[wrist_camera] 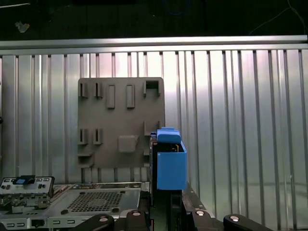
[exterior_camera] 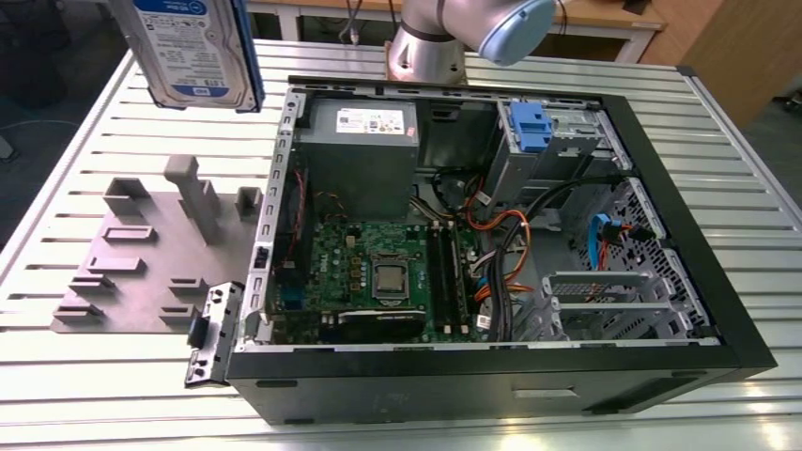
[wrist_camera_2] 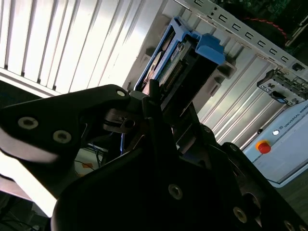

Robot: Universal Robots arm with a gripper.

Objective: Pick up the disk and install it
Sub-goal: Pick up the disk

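The disk (exterior_camera: 194, 47) hangs upright in the air over the back of the table on the exterior view's left, its white-and-blue label facing the camera and its top cut off by the picture edge. In the first wrist view the disk (wrist_camera: 171, 163) is seen edge-on, blue front edge toward the camera, at the lower right corner of the grey fixture plate (wrist_camera: 120, 120). My gripper (wrist_camera: 166, 207) is shut on the disk from both sides. In the second wrist view the dark fingers (wrist_camera_2: 156, 103) clamp the blue-railed disk (wrist_camera_2: 180, 60).
The open computer case (exterior_camera: 652, 169) lies on the slatted table (exterior_camera: 75, 385), with a grey power supply (exterior_camera: 357, 141) and a metal cage with a blue latch (exterior_camera: 532, 127) inside. A grey fixture plate (exterior_camera: 163, 254) lies to the exterior view's left of the case. The arm's base (exterior_camera: 433, 47) stands behind it.
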